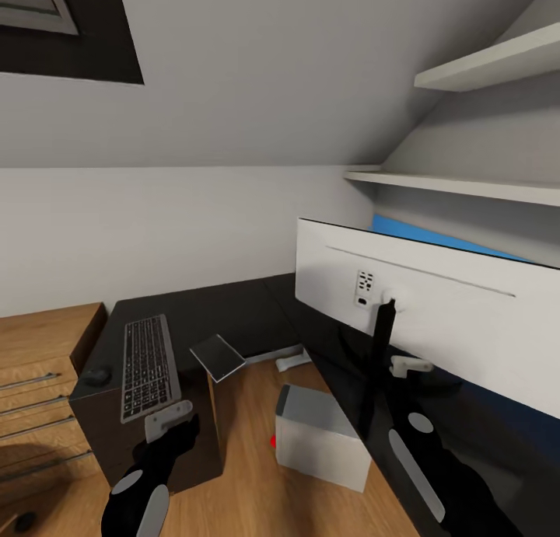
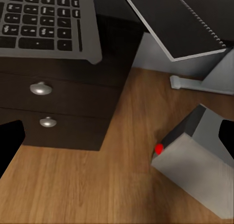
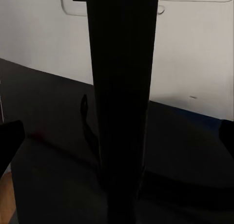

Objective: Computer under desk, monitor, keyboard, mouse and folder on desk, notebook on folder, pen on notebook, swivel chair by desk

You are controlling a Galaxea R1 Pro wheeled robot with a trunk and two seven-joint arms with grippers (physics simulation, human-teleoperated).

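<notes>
We see the table point(image 1: 233, 312), a long black L, running from the drawer end at our left round the corner and along the right. The monitor point(image 1: 435, 304) stands on its right wing with the white back toward us, its thin black stand point(image 3: 124, 97) rising straight ahead of the right gripper point(image 3: 117, 136). Those jaws are spread wide, one dark tip at each side of the right wrist view, with the upright post between them and nothing held. We judge the right arm the nearer one for any move on the monitor.

The computer point(image 1: 320, 437) sits on the wooden floor point(image 1: 241, 475) in the crook of the L, at the table's edge, its red light facing the drawers point(image 2: 44, 104).

The keyboard point(image 1: 148, 366) lies on the left wing, its long axis running away from us, just beyond the left gripper point(image 1: 169, 424), whose jaws are also wide and empty. The notebook point(image 1: 218, 357) overhangs the table edge beside the keyboard, tilted. The mouse point(image 1: 96, 377) rests just left of the keyboard. A blue strip, perhaps the folder point(image 1: 435, 238), shows behind the monitor.
</notes>
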